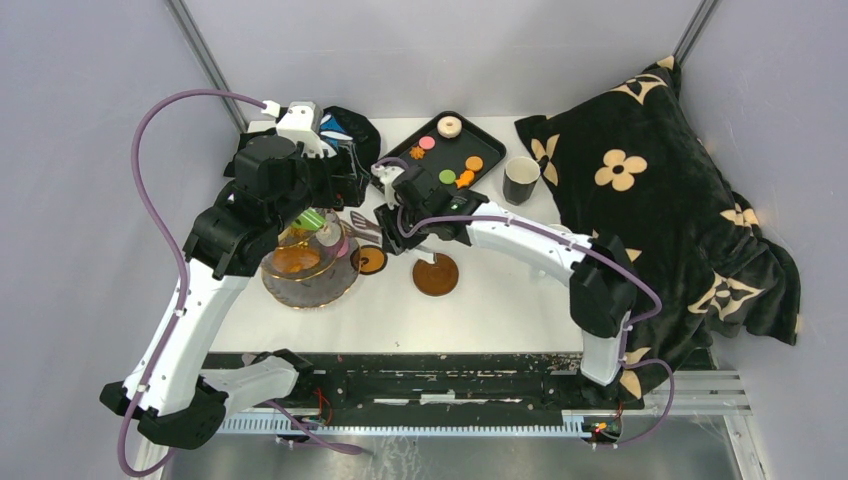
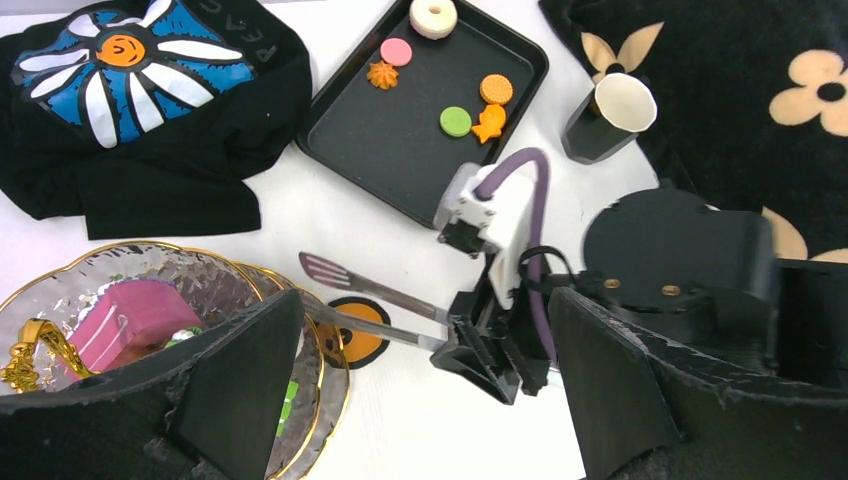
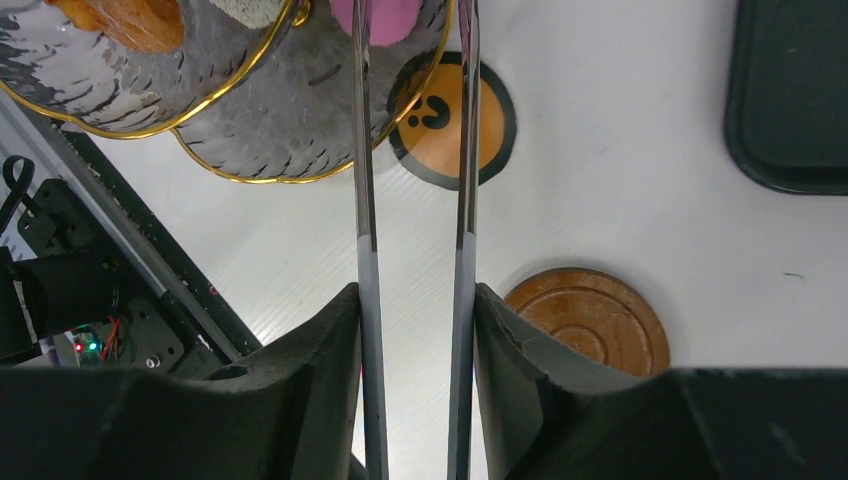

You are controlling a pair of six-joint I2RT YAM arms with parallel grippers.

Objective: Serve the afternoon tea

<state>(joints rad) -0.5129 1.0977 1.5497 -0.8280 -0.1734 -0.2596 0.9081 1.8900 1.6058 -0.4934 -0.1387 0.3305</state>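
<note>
The three-tier glass stand [image 1: 310,268] with gold rims stands left of centre. A pink pastry [image 2: 140,315] lies on its top tier, and orange and green pieces on the lower tiers. My right gripper [image 1: 405,222] is shut on metal tongs [image 3: 365,200]. The tongs' tips reach over the stand's rim [image 3: 270,130], with nothing between them. My left gripper [image 2: 425,305] is open and empty, above the stand. A black tray [image 1: 480,135] holds several small pastries. The dark cup [image 1: 521,180] stands right of the tray. A brown saucer [image 1: 435,274] lies at centre. The white mug is partly hidden under my right arm.
An orange disc with a black rim [image 1: 369,260] lies by the stand, under the tongs. The black cloth with a blue-white flower [image 2: 140,100] lies at the back left. The black blanket with tan flowers [image 1: 660,200] fills the right side.
</note>
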